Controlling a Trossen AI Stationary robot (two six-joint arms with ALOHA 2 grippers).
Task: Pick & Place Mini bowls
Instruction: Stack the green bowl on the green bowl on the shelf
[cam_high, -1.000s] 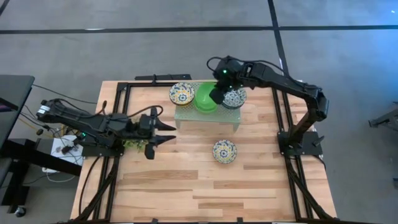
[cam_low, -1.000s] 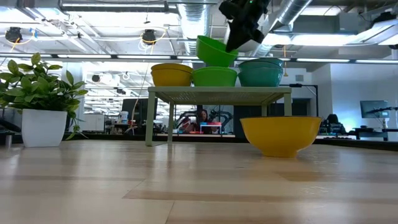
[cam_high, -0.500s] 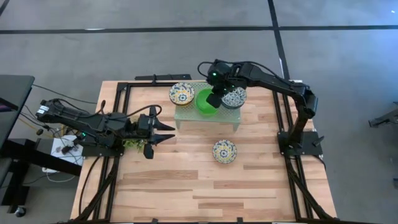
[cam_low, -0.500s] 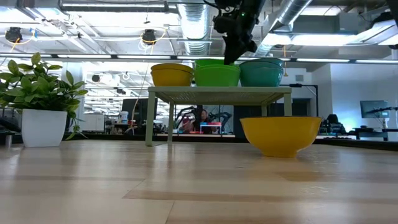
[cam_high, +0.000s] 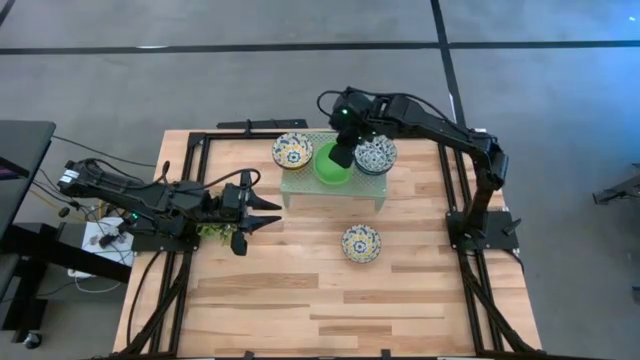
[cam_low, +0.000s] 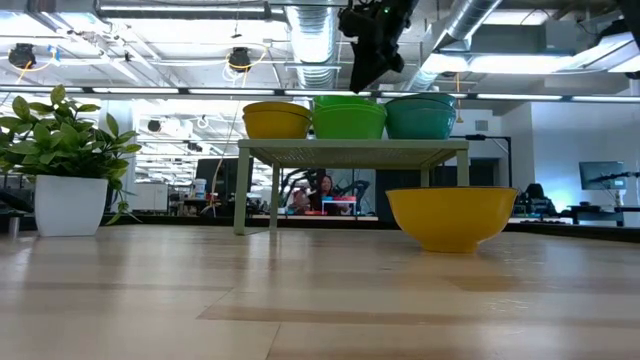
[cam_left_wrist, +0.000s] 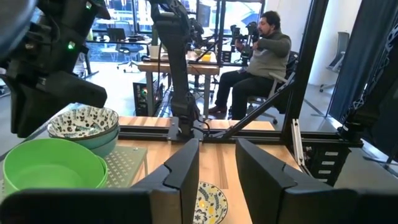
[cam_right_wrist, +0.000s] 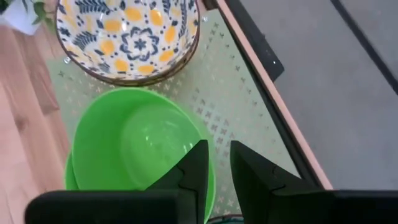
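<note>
Starting at your left, the left gripper (cam_high: 262, 213) hovers high over the desk (cam_high: 300, 300) near the small leafy plant (cam_low: 62, 140), its fingers spread and holding nothing; leave it parked there.

Moving right, the pale green perforated rack (cam_high: 330, 180) carries three stacks of mini bowls: a yellow-and-blue floral bowl (cam_high: 292, 150), the green stack (cam_high: 333, 165) in the middle, and a blue floral bowl (cam_high: 377, 156) on teal ones. Your right gripper (cam_right_wrist: 214, 165) hangs just above the green stack's rim, its fingers a narrow gap apart and gripping nothing, so the green bowl looks released and nested. Lift straight up before you travel sideways, I'd say, because the neighbouring rims sit close and a sideways drag could tip the stack.

One more floral bowl (cam_high: 361, 243) sits alone on the desk in front of the rack, probably your next pick. Pinch its rim rather than its body.

The bowls look glossy, smooth and round-walled, likely slippery; the rack is thin with a patterned grid of holes; the desk is matt wooden planks.
</note>
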